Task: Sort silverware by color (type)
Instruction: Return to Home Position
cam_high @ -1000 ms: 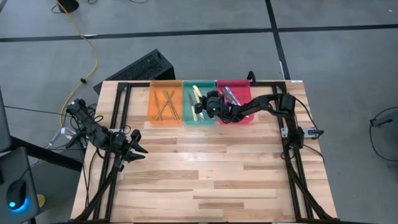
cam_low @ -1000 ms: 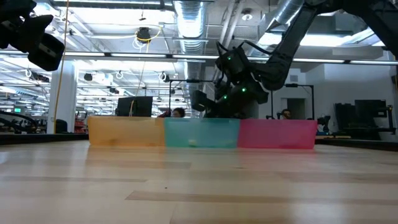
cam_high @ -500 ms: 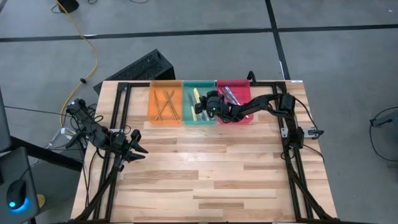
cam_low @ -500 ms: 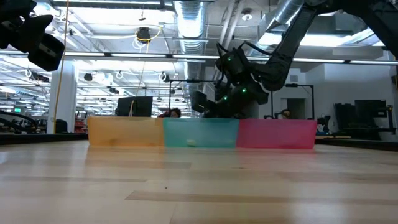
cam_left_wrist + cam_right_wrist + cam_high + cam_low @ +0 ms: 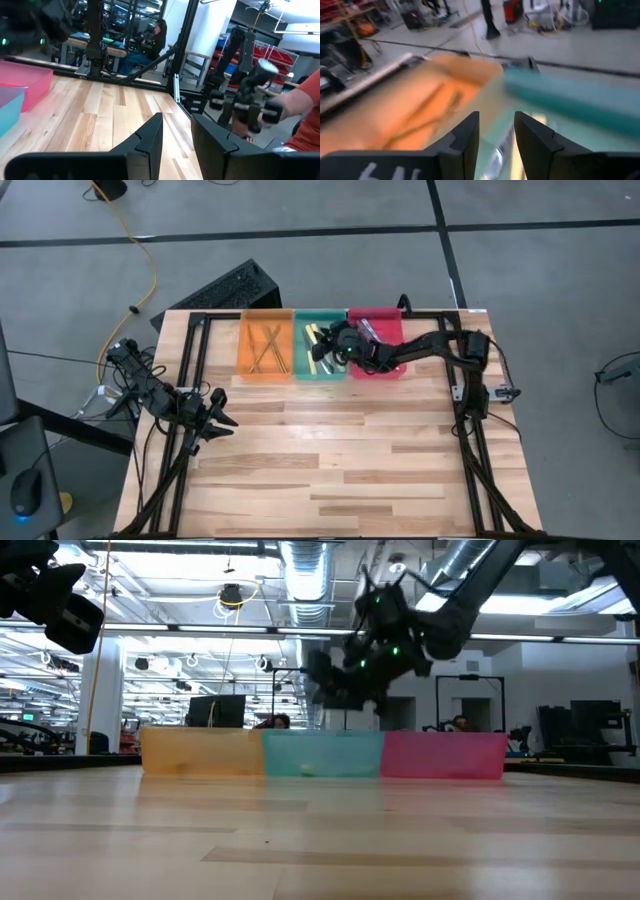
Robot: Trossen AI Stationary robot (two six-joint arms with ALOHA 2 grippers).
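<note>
My right gripper (image 5: 328,348) hangs over the teal tray (image 5: 320,376), on the side next to the red tray (image 5: 400,330). Its wrist view shows the 2 fingers (image 5: 465,145) parted with a clear gap. Nothing is between them and they touch nothing. Through that gap I see a pale piece lying in the teal tray below, too blurred to name. The low view shows what the overhead one cannot: the gripper is up in the air, clear above the tray's rim and not down inside it.

The silverware lies in 3 trays set side by side at one end of the table (image 5: 330,470):
- The gold pieces (image 5: 268,348) lie crossed over one another in the orange tray (image 5: 243,345).
- The yellow-handled pieces (image 5: 314,334) are in the teal tray.
- The silver pieces (image 5: 370,330) are in the red tray, partly hidden under the arm.

From the low view I see only the tray walls, so the sorting shows only from overhead.

My left gripper (image 5: 218,420) waits at the table's left side, well apart from the trays. Its wrist view shows its fingers (image 5: 150,142) slightly apart over bare wood, holding nothing. That view also shows a seated person (image 5: 156,40) beyond the table and an orange-red sleeve (image 5: 306,115) at the picture's edge.
</note>
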